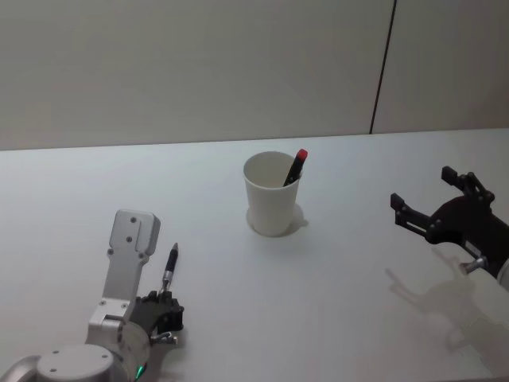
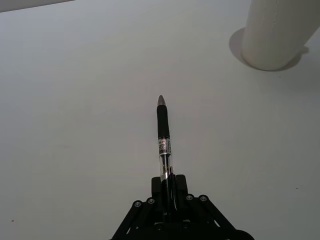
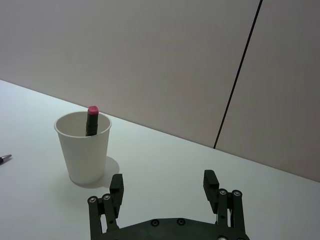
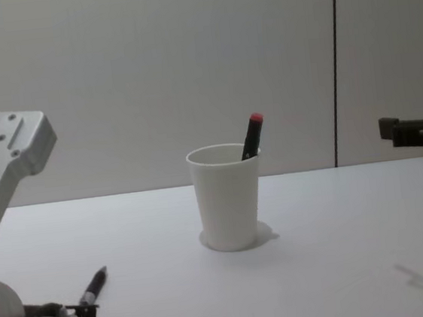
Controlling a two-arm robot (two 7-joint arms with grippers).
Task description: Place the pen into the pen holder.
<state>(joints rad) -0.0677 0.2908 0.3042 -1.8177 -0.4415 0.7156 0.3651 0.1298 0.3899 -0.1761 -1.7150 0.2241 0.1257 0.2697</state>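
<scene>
Here, left hand gripping pen, pen holder well apart, right hand spread.

- The pen holder: plain white, no print.
- The pen: black grip, silver tip, clear barrel with a small label.
- The other pen: black, red cap.
- The left pincer and right pincer: matte black.
- The table: white.

Looks like some bare lab or test room tbh; just a plain matte white tabletop against blank off-white wall panels; one thin dark vertical seam splits them.
</scene>
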